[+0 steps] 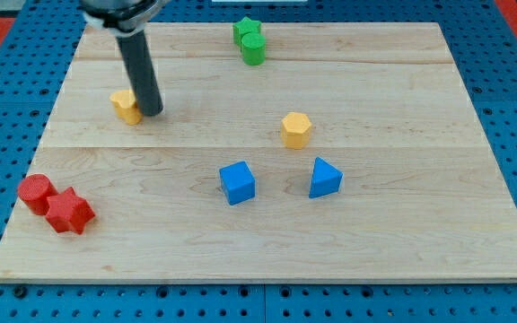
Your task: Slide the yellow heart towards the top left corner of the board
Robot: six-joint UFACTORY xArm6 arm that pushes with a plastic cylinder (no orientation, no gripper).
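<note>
My tip (152, 112) carries no hand, so it holds nothing; it touches the right side of the yellow heart (126, 105), in the upper left of the frame on the wooden tabletop (402, 233). Farther up stand two green blocks (249, 40), touching.

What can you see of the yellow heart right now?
The yellow heart is a small, matte yellow block lying flat on the wooden board, in its upper left part. The rod hides its right side, so the heart outline is only partly readable. My tip sits right against that side, seemingly touching. No other block is near it.
</note>
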